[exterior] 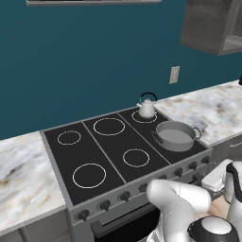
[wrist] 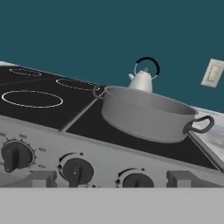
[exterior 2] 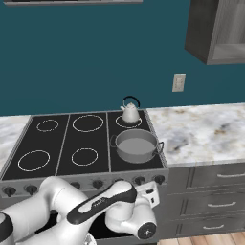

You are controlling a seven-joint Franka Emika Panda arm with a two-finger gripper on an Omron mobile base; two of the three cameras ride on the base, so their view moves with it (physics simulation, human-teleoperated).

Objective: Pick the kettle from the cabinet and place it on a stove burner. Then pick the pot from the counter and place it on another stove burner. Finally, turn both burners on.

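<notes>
The small white kettle (exterior: 146,108) (exterior 2: 130,113) (wrist: 142,81) stands on the rear right burner of the black cooktop (exterior: 94,151). Just in front of it, the wide grey pot (exterior: 175,135) (exterior 2: 136,145) (wrist: 146,113) sits on the front right burner. My gripper (wrist: 113,180) (exterior 2: 152,190) hangs low in front of the stove's knob row, open, with nothing between its fingers. Facing it are dark knobs (wrist: 76,171) near the right end of the row. The dark grey cabinet (exterior: 208,26) (exterior 2: 215,28) hangs at the upper right.
Marble counter (exterior 2: 206,129) (exterior: 215,106) runs right of the stove, with drawer fronts (exterior 2: 210,201) below; more counter (exterior: 21,170) lies to the left. A wall outlet (exterior 2: 178,82) is on the teal wall. Other burner rings (exterior: 89,175) are bare.
</notes>
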